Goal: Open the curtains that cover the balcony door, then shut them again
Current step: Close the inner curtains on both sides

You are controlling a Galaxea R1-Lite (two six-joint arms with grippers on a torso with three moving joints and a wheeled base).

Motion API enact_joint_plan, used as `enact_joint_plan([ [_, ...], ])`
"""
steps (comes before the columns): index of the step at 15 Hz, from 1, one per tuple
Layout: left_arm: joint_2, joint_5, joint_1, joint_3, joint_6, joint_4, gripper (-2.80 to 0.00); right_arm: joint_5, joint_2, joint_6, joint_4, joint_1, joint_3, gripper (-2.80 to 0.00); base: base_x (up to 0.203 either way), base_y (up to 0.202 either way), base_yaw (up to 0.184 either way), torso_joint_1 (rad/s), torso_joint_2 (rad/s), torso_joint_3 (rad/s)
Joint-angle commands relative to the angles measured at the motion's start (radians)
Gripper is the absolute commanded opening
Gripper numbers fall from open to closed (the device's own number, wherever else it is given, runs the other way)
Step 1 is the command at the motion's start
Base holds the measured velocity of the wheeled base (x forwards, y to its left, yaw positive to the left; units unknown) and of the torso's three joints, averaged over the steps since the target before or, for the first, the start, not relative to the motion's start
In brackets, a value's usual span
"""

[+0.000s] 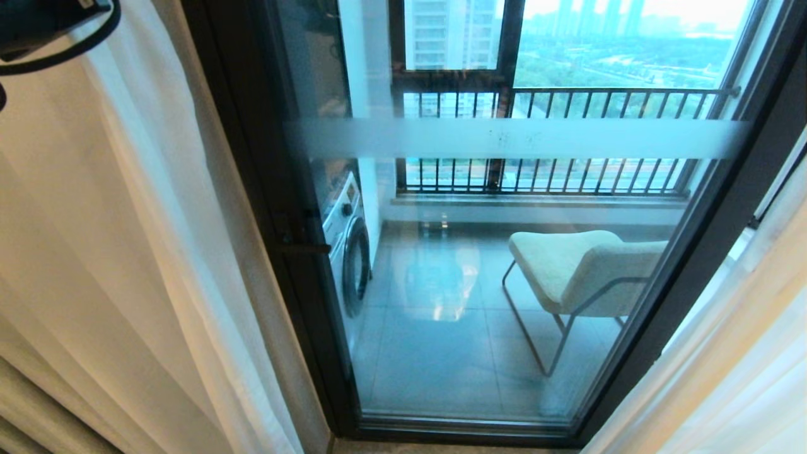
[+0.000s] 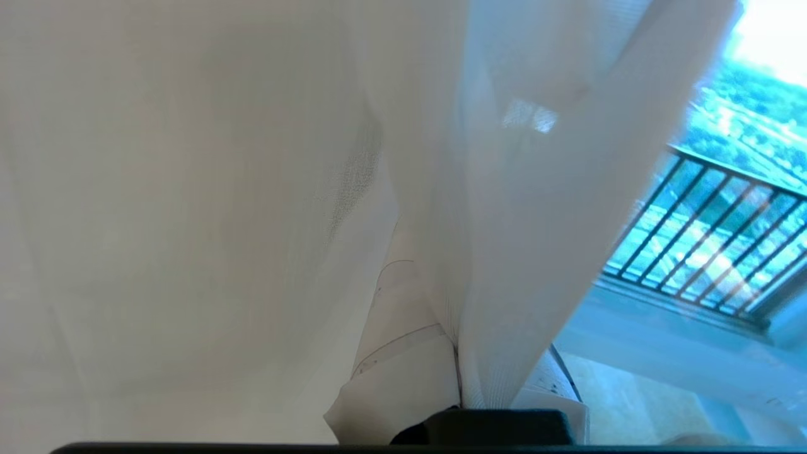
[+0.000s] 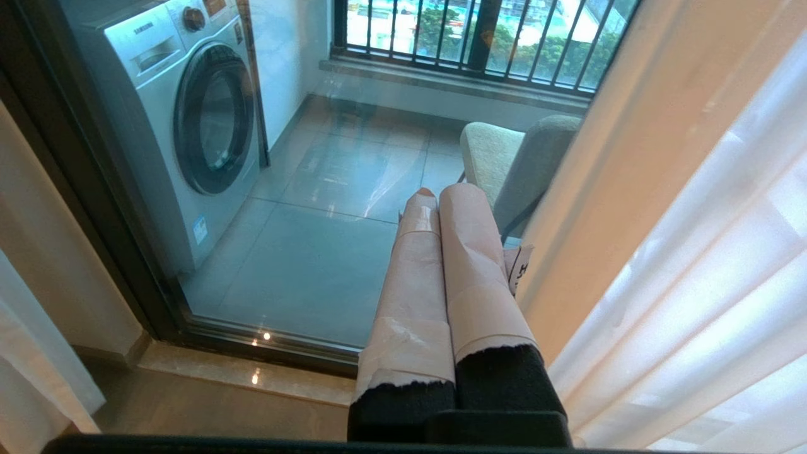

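Curtains parted, balcony door exposed through the middle of the head view.

The curtains (image 1: 126,252) hang at the left and right edges, with the balcony door (image 1: 504,252) between them. The left gripper (image 2: 459,372), in the upper left corner of the head view, is clamped on a fold of sheer curtain. The right gripper (image 3: 441,195), low in the right wrist view, has its taped fingers (image 3: 470,252) pressed together, empty, pointing at the glass near a washing machine (image 3: 183,120) and chair (image 1: 580,271).

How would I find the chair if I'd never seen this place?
Look through the balcony door, the tall dark-framed glass between the curtains. Out on the tiled balcony, opposite the washing machine, stands the chair: the only soft cream seat, on thin metal legs.
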Motion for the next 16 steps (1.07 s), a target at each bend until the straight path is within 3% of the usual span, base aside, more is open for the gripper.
enact_joint_plan([
  [1, 0.002, 0.002, 0.000, 0.001, -0.002, 0.000, -2.80, 0.001, 0.001, -0.001, 0.000, 0.000, 0.000, -2.80, 0.000, -0.198, -0.001, 0.002, 0.00, -0.002],
  [16, 0.002, 0.003, -0.003, 0.004, -0.002, 0.000, -2.80, 0.001, 0.001, -0.001, 0.000, 0.000, 0.000, -2.80, 0.000, -0.190, 0.001, 0.003, 0.00, 0.001],
])
